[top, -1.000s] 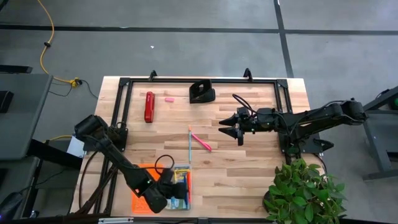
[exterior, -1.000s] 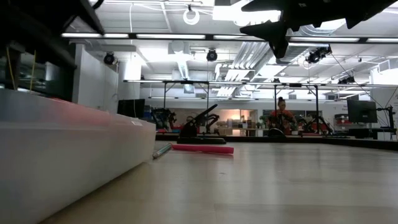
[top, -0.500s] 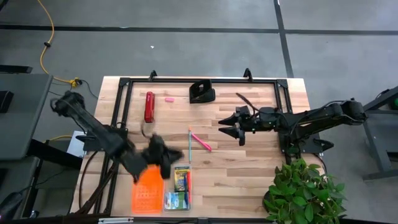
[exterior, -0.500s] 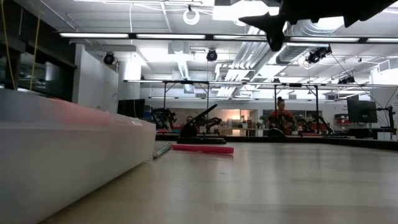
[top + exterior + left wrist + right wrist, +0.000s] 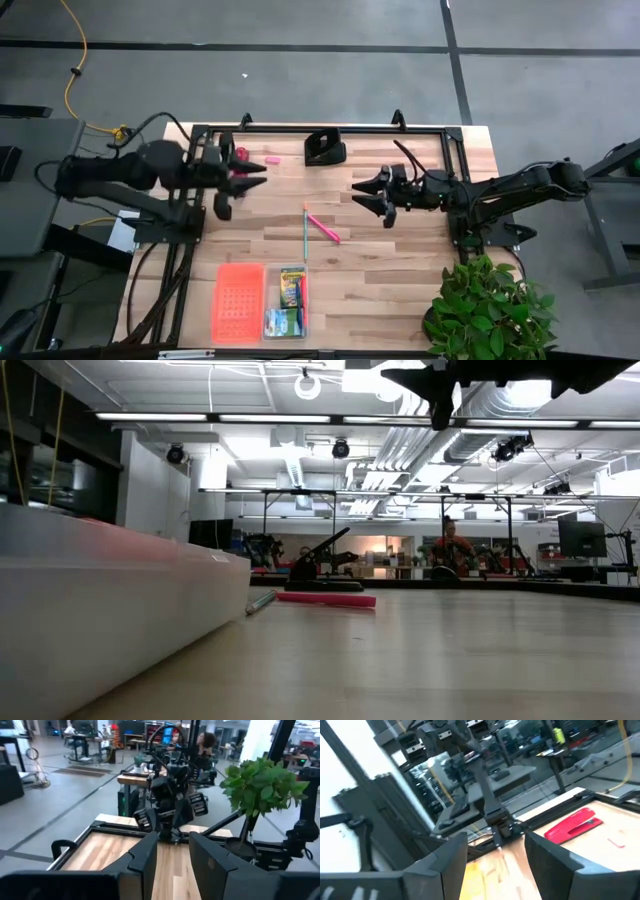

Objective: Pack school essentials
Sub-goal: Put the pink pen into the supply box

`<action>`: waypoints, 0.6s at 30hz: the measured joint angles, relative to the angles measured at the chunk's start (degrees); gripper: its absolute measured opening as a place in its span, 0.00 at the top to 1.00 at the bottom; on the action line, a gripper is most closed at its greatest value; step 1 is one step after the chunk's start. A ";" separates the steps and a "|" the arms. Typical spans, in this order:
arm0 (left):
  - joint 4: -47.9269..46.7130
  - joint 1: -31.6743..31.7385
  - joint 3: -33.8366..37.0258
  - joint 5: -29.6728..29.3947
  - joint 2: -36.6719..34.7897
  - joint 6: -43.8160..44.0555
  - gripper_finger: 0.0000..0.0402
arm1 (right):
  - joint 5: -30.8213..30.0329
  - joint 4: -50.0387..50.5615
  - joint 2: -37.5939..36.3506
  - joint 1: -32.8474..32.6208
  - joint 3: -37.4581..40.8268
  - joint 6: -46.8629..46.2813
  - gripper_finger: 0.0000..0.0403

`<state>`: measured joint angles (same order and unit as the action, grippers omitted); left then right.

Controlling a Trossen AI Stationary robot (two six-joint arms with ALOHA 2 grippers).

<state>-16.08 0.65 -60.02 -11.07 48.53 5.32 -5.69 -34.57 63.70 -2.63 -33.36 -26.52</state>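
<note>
In the high view my left gripper (image 5: 243,186) hovers open over the far-left part of the table, above the long red bar (image 5: 241,156), which it mostly hides. Its own wrist view shows the fingers apart (image 5: 172,862). My right gripper (image 5: 366,200) hovers open right of centre, also seen in the right wrist view (image 5: 495,860). A pink pen (image 5: 324,228) and a thin blue-green pencil (image 5: 304,230) lie flat mid-table. The tiny pink eraser (image 5: 270,158) lies near the far edge. The yellow-green crayon box (image 5: 291,285) and the green-and-white box (image 5: 284,320) lie in a clear bin (image 5: 303,328).
An orange lid (image 5: 238,302) lies flat beside the bin at the near edge. The black tape-dispenser block (image 5: 325,148) stands at the far edge. A potted plant (image 5: 485,305) is at the near-right corner. The low view shows the bin's wall (image 5: 100,610) and the pink pen (image 5: 325,599).
My left gripper has risen from the clear bin at the near edge and swung toward the far-left, ending above the red bar; the orange lid and the bin's contents are uncovered now. My right gripper has stayed about where it was.
</note>
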 joint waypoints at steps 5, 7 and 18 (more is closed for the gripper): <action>8.36 7.11 8.91 11.92 -2.93 3.26 0.74 | -1.33 -1.93 0.00 -0.02 0.00 4.13 0.53; 14.01 7.99 13.41 14.17 -3.53 5.64 0.74 | -1.32 -3.19 0.00 -0.02 -0.01 7.00 0.53; 26.30 8.17 20.49 13.45 -3.79 8.50 0.74 | -1.25 -9.90 -0.04 -0.04 0.00 14.15 0.53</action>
<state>10.22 8.82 -39.53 2.38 44.74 13.82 -6.93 -44.48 63.66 -2.68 -33.36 -12.38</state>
